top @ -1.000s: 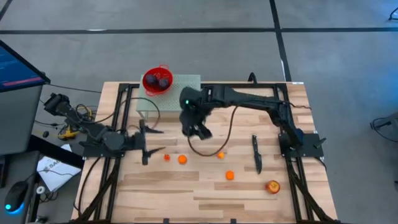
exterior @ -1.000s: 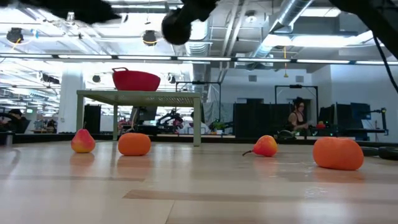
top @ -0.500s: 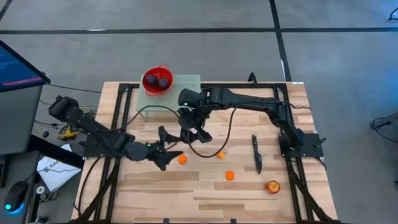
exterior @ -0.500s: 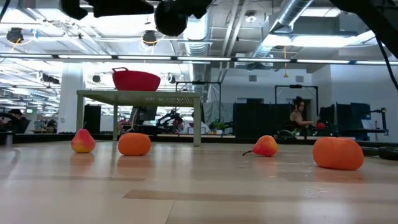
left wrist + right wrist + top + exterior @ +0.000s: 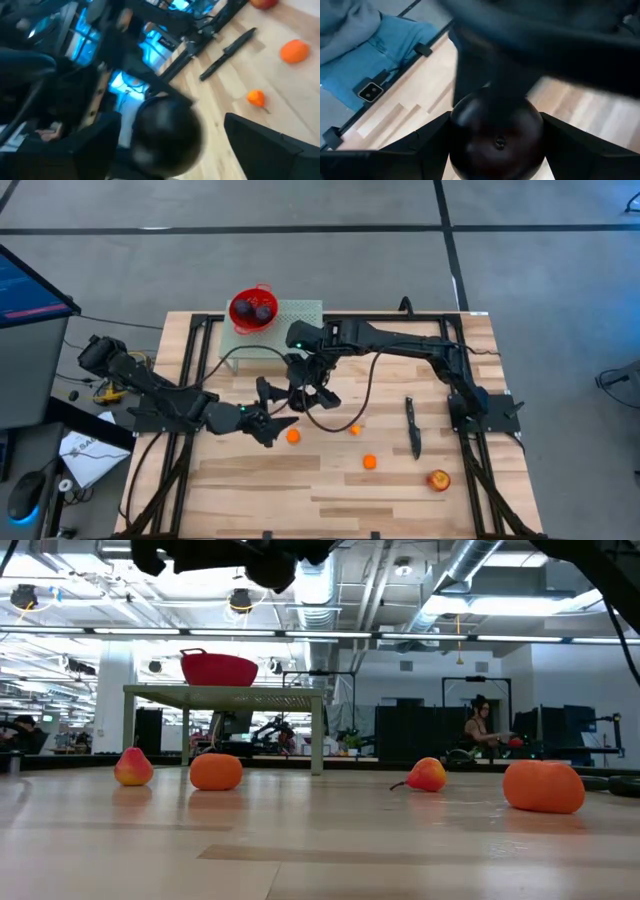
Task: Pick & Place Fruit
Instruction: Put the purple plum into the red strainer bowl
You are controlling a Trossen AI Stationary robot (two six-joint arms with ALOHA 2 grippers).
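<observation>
My right gripper (image 5: 306, 386) hovers over the table's middle, shut on a dark purple plum (image 5: 495, 135). My left gripper (image 5: 274, 408) is open right beside it. In the left wrist view its fingers stand on either side of that plum (image 5: 166, 131), with a gap showing on one side. Two more plums lie in the red bowl (image 5: 252, 310) on the white stand. Three orange fruits (image 5: 293, 436), (image 5: 354, 429), (image 5: 369, 462) and the red-yellow apple (image 5: 438, 479) rest on the wood. My right gripper pinches the plum between its two fingers (image 5: 422, 145), one on each side of the ball's middle (image 5: 462, 137). The plum is lifted clear, with the table planks showing well below it.
A slim black knife (image 5: 412, 427) lies on the table's right half, between the oranges and the right arm's base. The white stand (image 5: 290, 320) with the bowl sits at the far edge. The near planks (image 5: 300, 495) are bare wood.
My left arm has swung from the table's left toward the middle and risen, bringing its open gripper up to the plum in my right gripper. My right gripper has shifted slightly toward the near edge, still holding the plum. One orange is now hidden under the left arm.
</observation>
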